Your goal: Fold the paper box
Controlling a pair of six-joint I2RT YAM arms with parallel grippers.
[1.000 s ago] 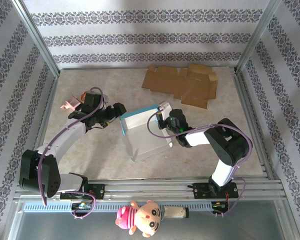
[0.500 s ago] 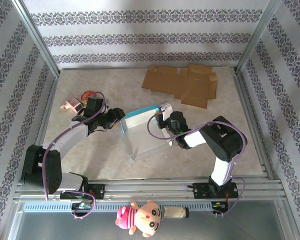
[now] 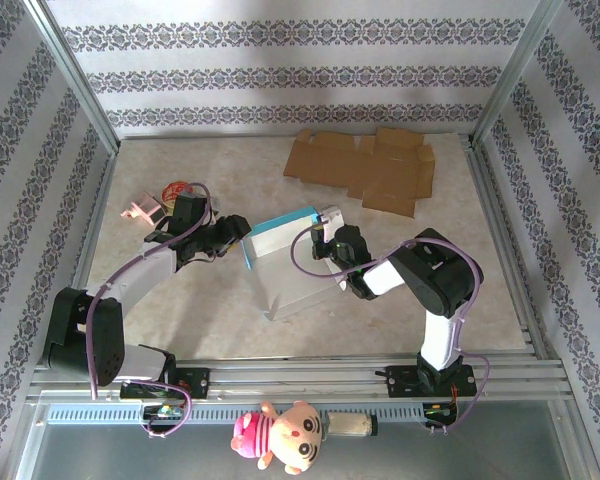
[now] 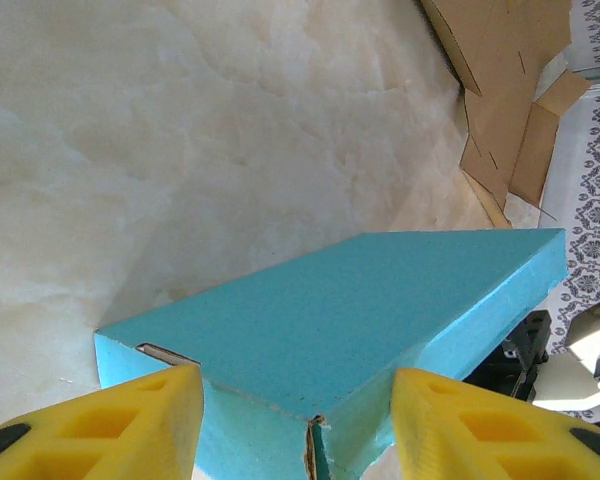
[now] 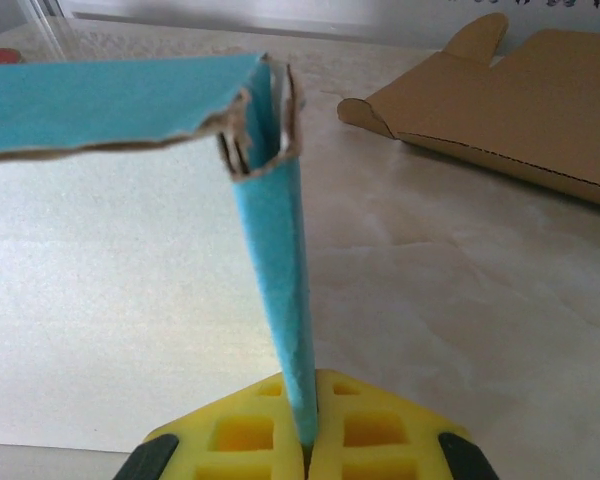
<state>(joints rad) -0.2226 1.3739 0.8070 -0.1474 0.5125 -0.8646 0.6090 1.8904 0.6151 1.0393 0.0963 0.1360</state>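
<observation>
My left gripper [image 4: 298, 425] has narrowed astride the paper box [image 4: 360, 310] corner, perhaps gripping; my right gripper [image 5: 305, 440] clenches its wall, steadying the fold.

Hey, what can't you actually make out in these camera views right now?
Left wrist view: whether the left gripper presses the teal box; the bottom edge cuts the contact off.
Top view: pink object by the left arm, too small to identify.
Right wrist view: brown cardboard, cut off by the right edge.
</observation>
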